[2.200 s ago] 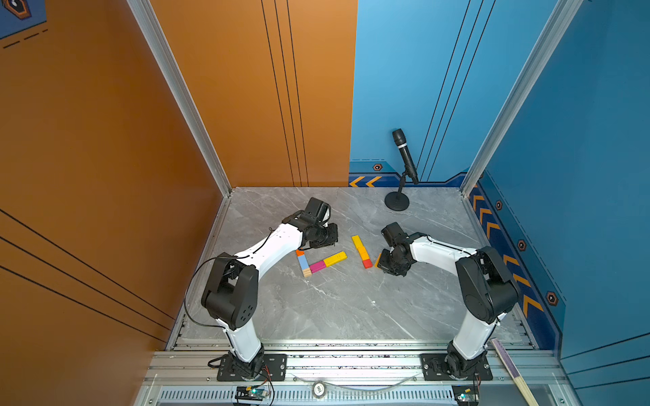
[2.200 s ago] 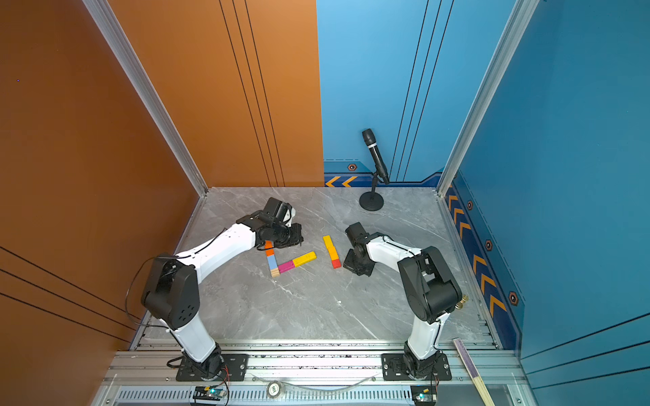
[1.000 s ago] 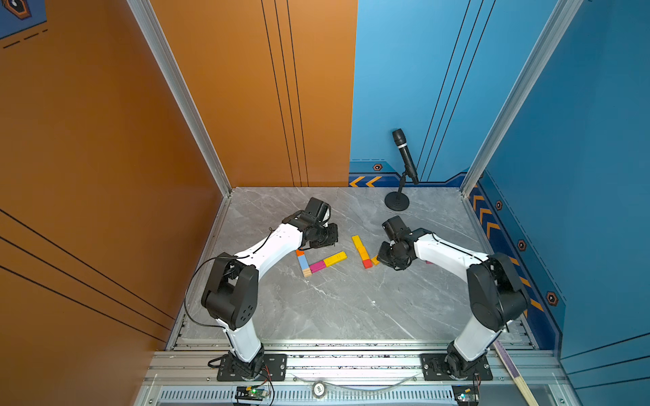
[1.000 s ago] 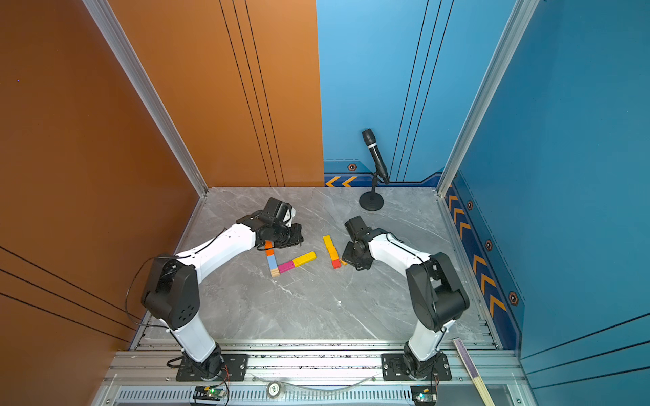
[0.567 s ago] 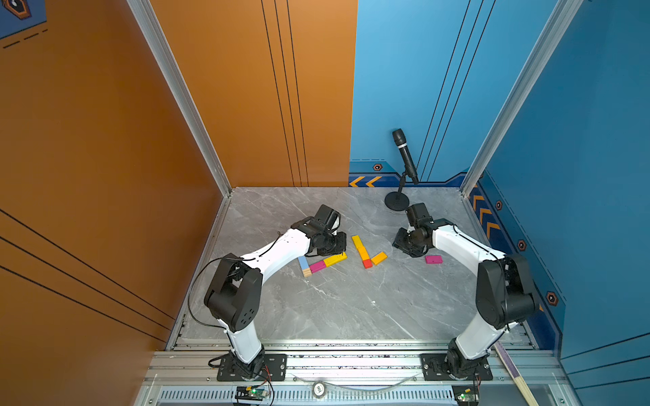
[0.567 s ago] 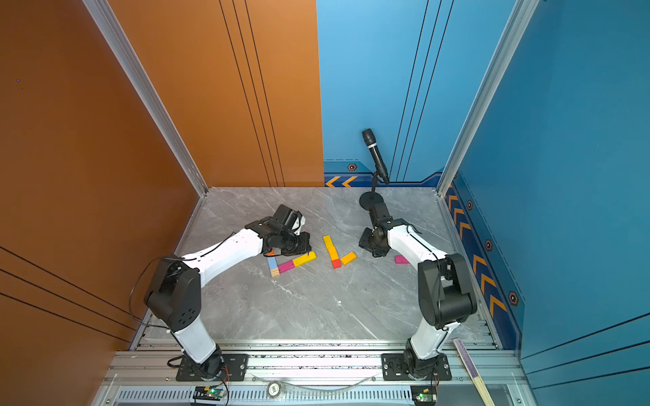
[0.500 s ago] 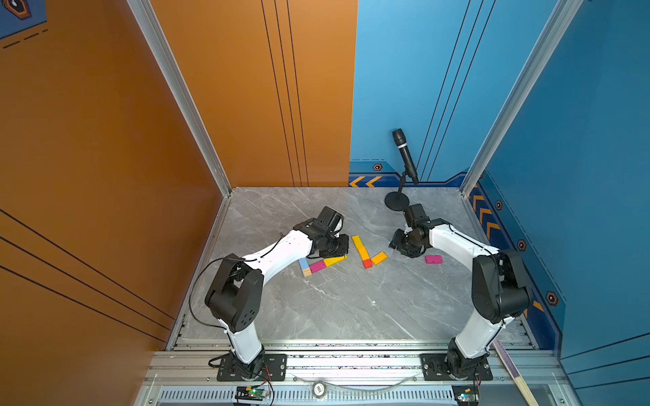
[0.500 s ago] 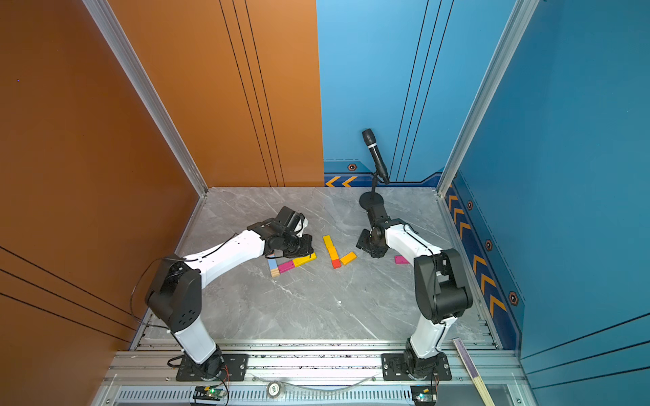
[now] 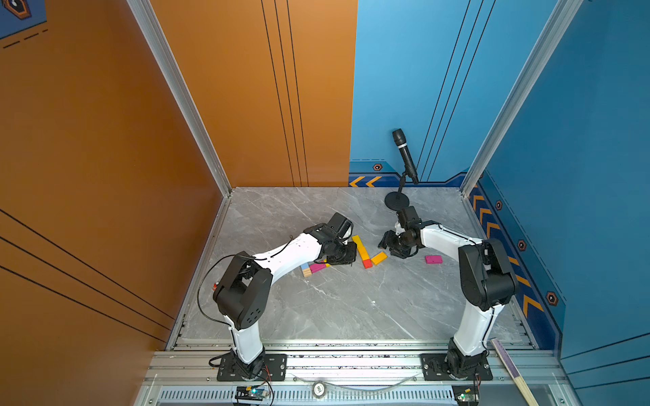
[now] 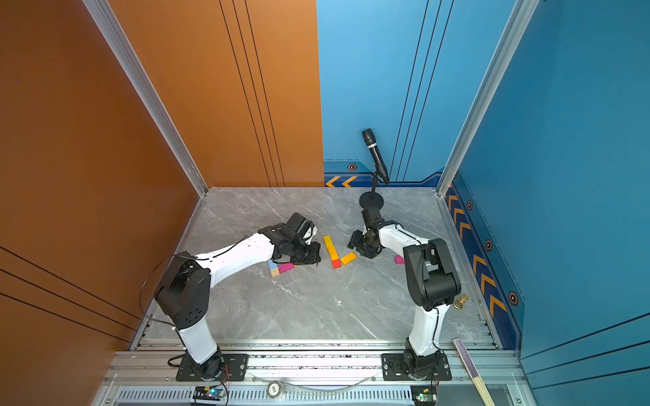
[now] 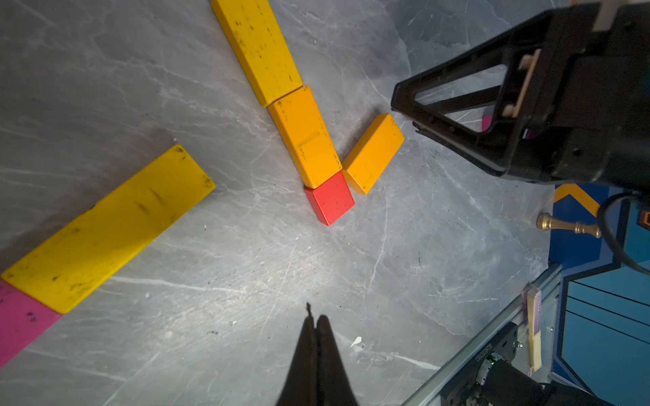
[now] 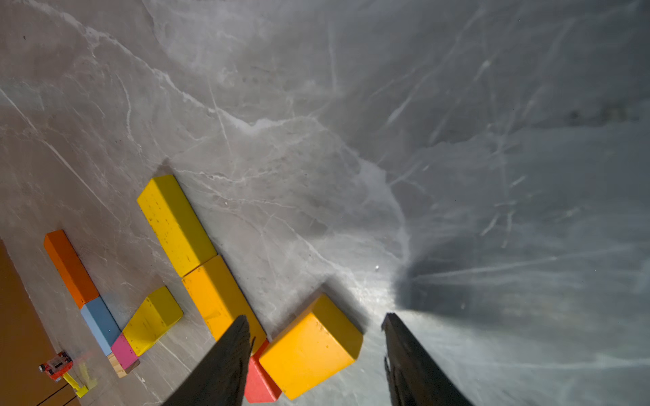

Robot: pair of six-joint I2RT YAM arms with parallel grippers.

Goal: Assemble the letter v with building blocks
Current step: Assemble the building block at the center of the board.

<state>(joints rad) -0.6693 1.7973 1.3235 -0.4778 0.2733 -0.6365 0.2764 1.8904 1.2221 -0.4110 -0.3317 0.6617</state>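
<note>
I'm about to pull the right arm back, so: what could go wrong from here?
1. The right gripper is open just behind and above the short amber brick; if it dips, a sideways exit could knock the V's corner apart.
2. The left gripper, shut, is close to that corner and the spare yellow brick; a sweep might shove either.

White arms (image 9: 292,251), black joints (image 9: 242,298), black pincers (image 11: 316,318) (image 12: 314,316)

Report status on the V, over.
Left gripper shut, empty. Right gripper open by short amber block. V half built: that block angles off red cube. Pink block lies apart.
</note>
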